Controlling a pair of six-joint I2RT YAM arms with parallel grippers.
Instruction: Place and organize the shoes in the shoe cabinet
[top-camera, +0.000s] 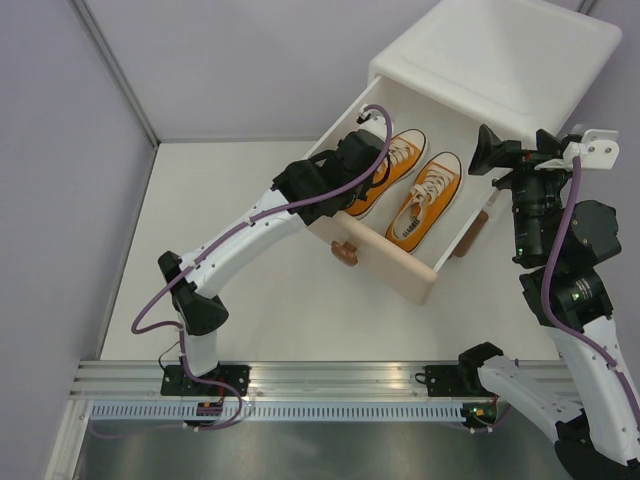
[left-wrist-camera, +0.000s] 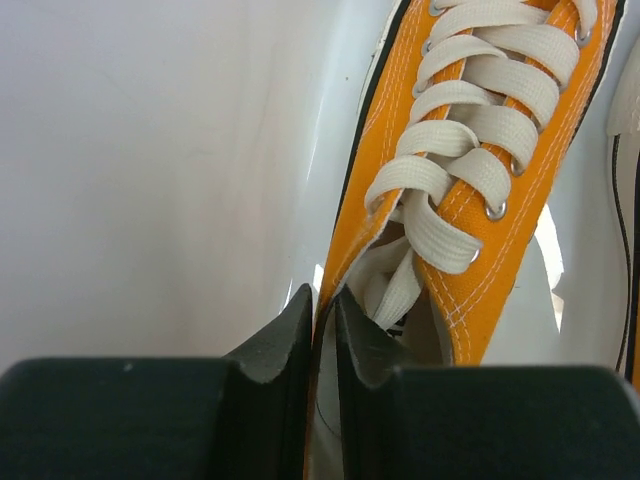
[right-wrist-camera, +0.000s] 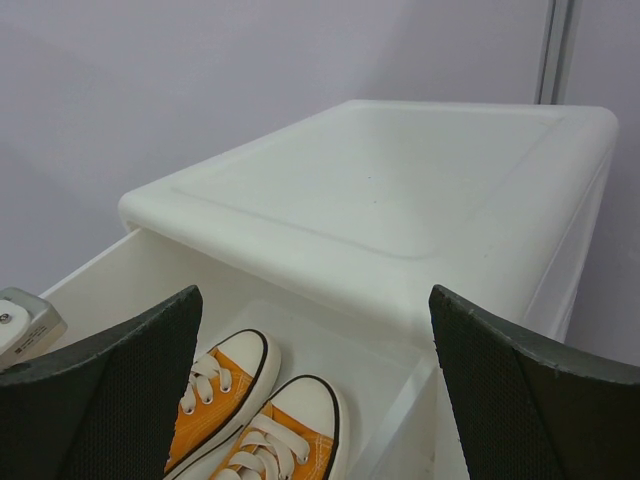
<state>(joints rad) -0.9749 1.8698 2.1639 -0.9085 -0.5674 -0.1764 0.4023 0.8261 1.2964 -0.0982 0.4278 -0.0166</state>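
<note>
The white shoe cabinet (top-camera: 500, 60) stands at the back right with its beige upper drawer (top-camera: 385, 262) pulled out. Two orange sneakers lie side by side in it, the left one (top-camera: 398, 162) and the right one (top-camera: 432, 198), toes toward the cabinet. My left gripper (top-camera: 352, 172) is down in the drawer, shut on the left orange sneaker (left-wrist-camera: 470, 200) at the thin collar edge by its heel (left-wrist-camera: 323, 320). My right gripper (top-camera: 490, 152) hovers open and empty over the drawer's right side. Its wrist view (right-wrist-camera: 315, 400) shows both orange toes (right-wrist-camera: 215, 395). The red pair is out of view.
The drawer's white inner wall (left-wrist-camera: 150, 180) is close on the left of my left fingers. A bear-head knob (top-camera: 345, 252) sticks out of the drawer front. A brown edge of the lower drawer (top-camera: 474, 232) shows beneath on the right. The cabinet top (right-wrist-camera: 400, 180) shows in the right wrist view.
</note>
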